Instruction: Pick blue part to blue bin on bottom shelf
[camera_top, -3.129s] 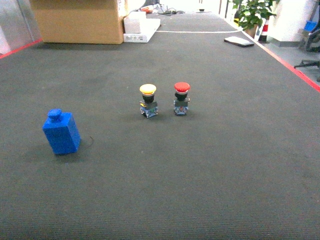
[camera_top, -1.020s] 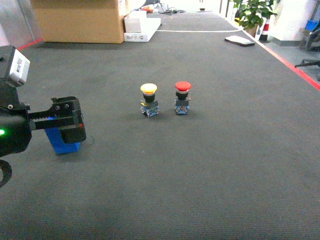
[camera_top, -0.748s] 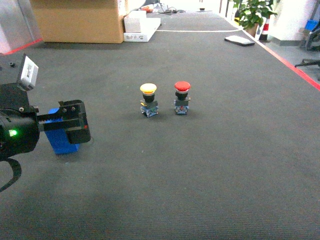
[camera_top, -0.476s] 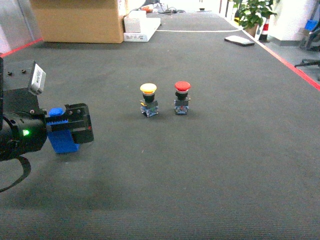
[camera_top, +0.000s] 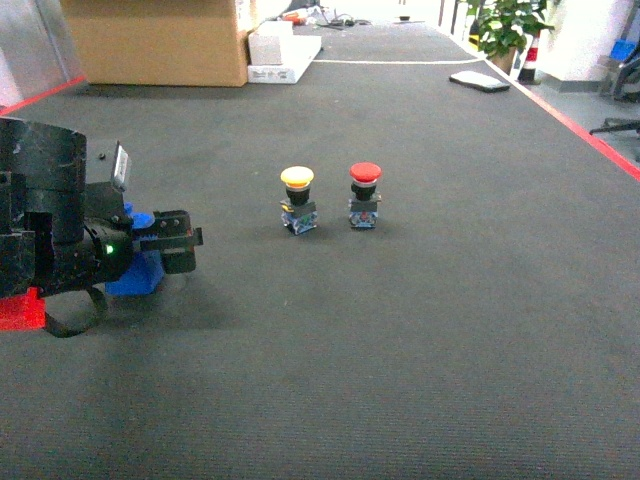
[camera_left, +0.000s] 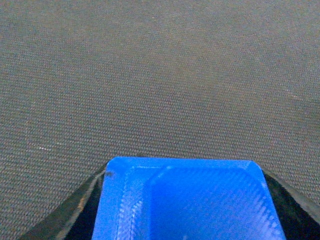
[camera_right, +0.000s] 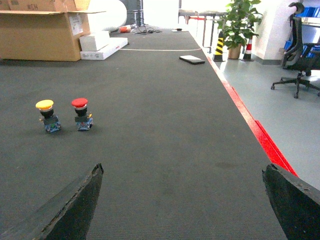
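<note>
The blue part (camera_top: 143, 273) stands on the dark carpet at the left, its round knob up, mostly covered by my left arm. My left gripper (camera_top: 181, 243) is low around it. In the left wrist view the blue part (camera_left: 185, 200) fills the gap between the two black fingers (camera_left: 75, 215), which stand less wide apart than the right gripper's; the gripper is closing. My right gripper (camera_right: 182, 200) is open over bare carpet, holding nothing; it does not show in the head view. Blue bins on a shelf show at the far back right.
A yellow-capped push button (camera_top: 297, 200) and a red-capped one (camera_top: 364, 195) stand mid-floor. A cardboard box (camera_top: 155, 40) and white boxes (camera_top: 280, 55) sit at the back. Red floor tape (camera_top: 590, 140) runs along the right edge. A red patch (camera_top: 20, 310) shows under my left arm.
My left arm came in from the left, dropped lower and pushed forward, so its closing fingers now straddle the blue part. The block was nudged back a little; both push buttons stayed put.
</note>
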